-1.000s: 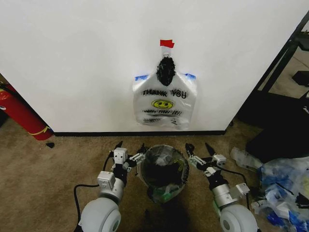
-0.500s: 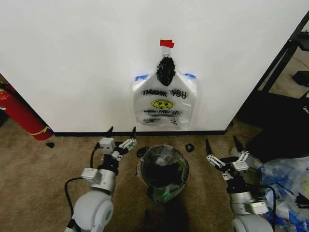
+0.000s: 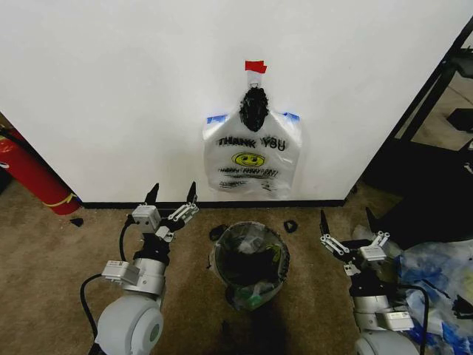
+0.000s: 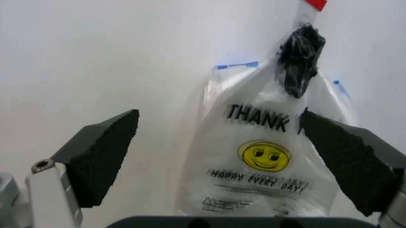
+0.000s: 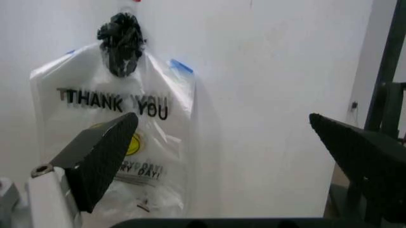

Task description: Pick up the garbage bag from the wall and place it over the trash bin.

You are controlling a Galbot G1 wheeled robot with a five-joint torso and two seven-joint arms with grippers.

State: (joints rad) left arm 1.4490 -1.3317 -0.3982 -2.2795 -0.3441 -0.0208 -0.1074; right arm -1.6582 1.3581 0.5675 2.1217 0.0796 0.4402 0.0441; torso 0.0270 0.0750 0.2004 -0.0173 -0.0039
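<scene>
The garbage bag (image 3: 251, 260) already lines the trash bin (image 3: 251, 285) on the carpet below the wall (image 3: 111, 89), between the two arms. Risk: its loose rim could slip back into the bin, or an arm could snag the printed THANK YOU bag (image 3: 253, 159) hanging just behind. Left gripper (image 3: 171, 200) and right gripper (image 3: 347, 222) flank the bin with jaws spread wide, holding nothing.

Both tools (image 3: 171, 196) (image 3: 353, 220) farther from bin (image 3: 250, 255)

Bare tan carpet (image 3: 66, 259) open left of the small round black trash bin (image 3: 250, 259), heap of clear and blue plastic bags (image 3: 436, 285) crowding the right, black metal rack (image 3: 443, 81) beyond.
</scene>
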